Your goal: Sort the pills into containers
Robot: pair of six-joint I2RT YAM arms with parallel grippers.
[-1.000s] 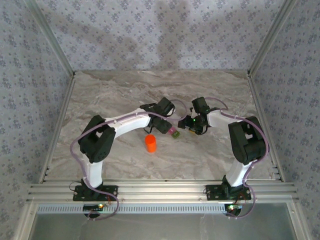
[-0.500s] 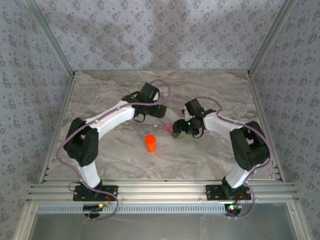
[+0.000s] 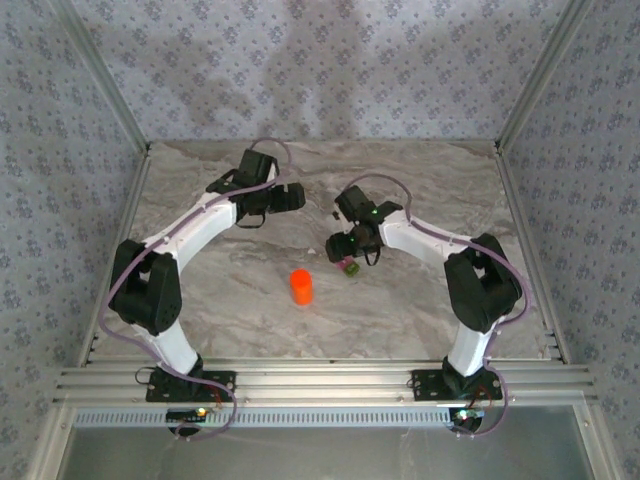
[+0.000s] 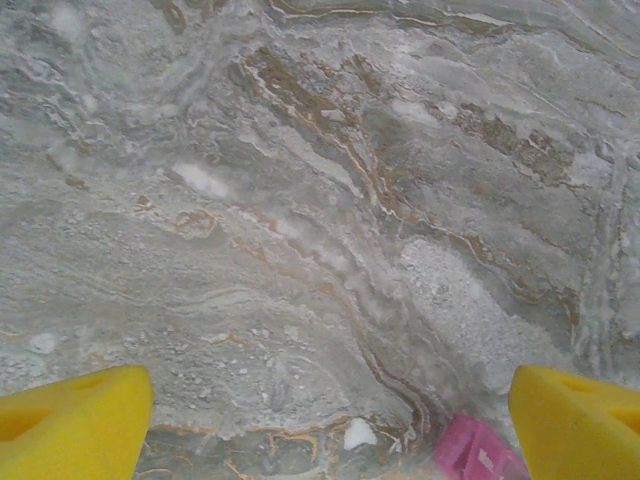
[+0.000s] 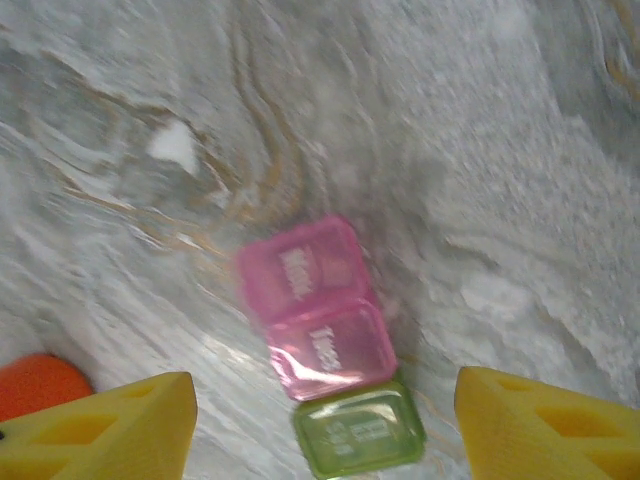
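Top view: my left fingers (image 3: 290, 196) hover at ten o'clock from the containers (image 3: 349, 266), my right fingers (image 3: 340, 245) just beside them. Left wrist: fingers wide open, empty, over bare counter (image 4: 300, 200). Right wrist: fingers open, straddling the pink-and-green containers (image 5: 335, 345), probably to steady them.

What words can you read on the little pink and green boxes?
"Tues": white letters on the lower pink box, slightly blurred.
White word on the upper pink box: too blurred to read.
Small print on the green box: too blurred to read.
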